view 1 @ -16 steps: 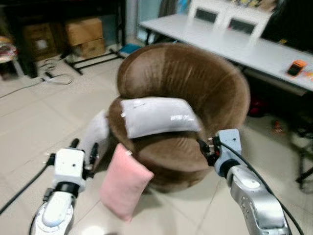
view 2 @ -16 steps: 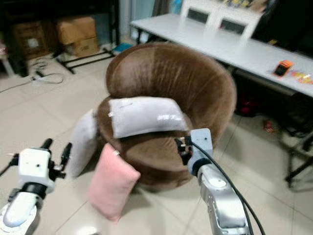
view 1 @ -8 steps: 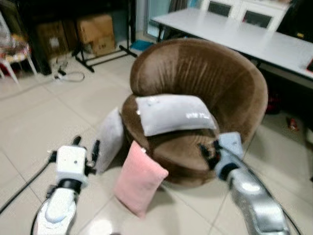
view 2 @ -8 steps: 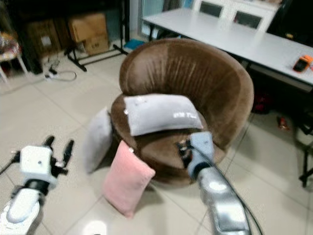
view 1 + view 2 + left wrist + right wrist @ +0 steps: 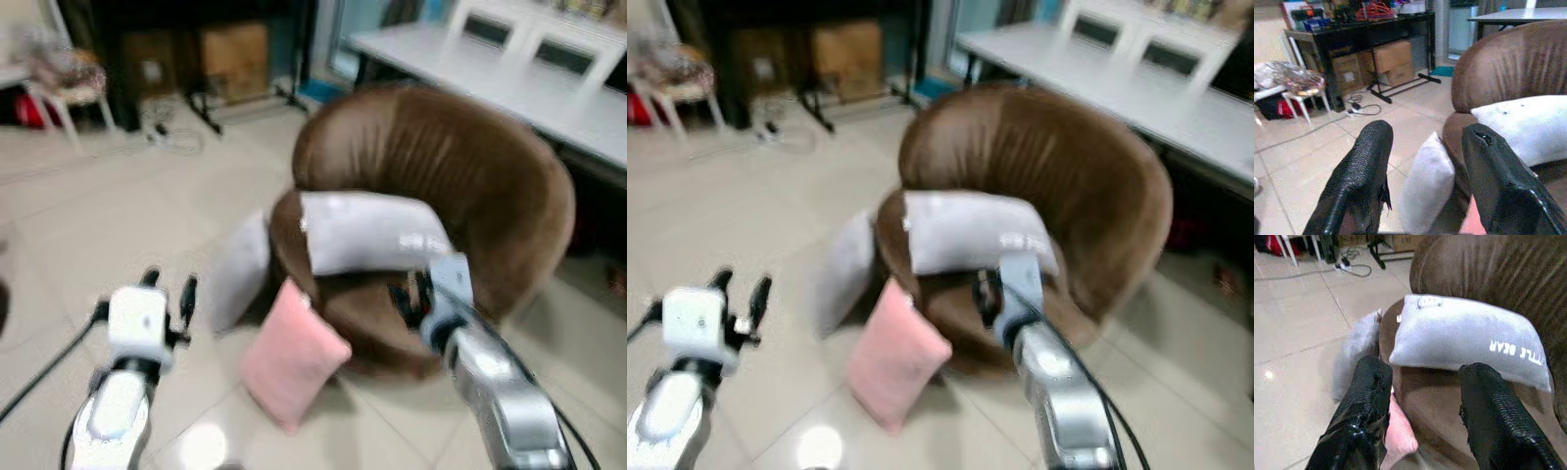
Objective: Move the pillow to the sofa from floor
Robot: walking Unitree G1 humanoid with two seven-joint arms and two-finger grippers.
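A round brown sofa chair [image 5: 441, 186] stands on the tiled floor [image 5: 118, 206] with a grey pillow [image 5: 377, 233] already lying across its seat. Two more pillows are down on the floor against the sofa's front: a pink pillow [image 5: 294, 354] leaning upright on the base, and a second grey pillow [image 5: 240, 271] propped just beside it, toward the robot's left. The left end effector [image 5: 168, 292] hovers out over bare tiles, well apart from both floor pillows, its two black fingers [image 5: 1359, 176] spread wide and holding nothing. The right end effector [image 5: 409, 297] is raised in front of the sofa's seat edge, its fingers [image 5: 1369, 406] likewise wide apart and empty, with the pink pillow just below and between them in the right wrist view. The head views are blurred, so the robot looks to be moving in and no grasp has begun. The main risk, as I judge it, is that a soft, upright pillow will tip or slide along the smooth tiles if a finger nudges it before closing. A shallow pinch on a corner could also let the fabric slip out during the lift. With the seat partly taken, a pillow dropped near the edge might roll back off.
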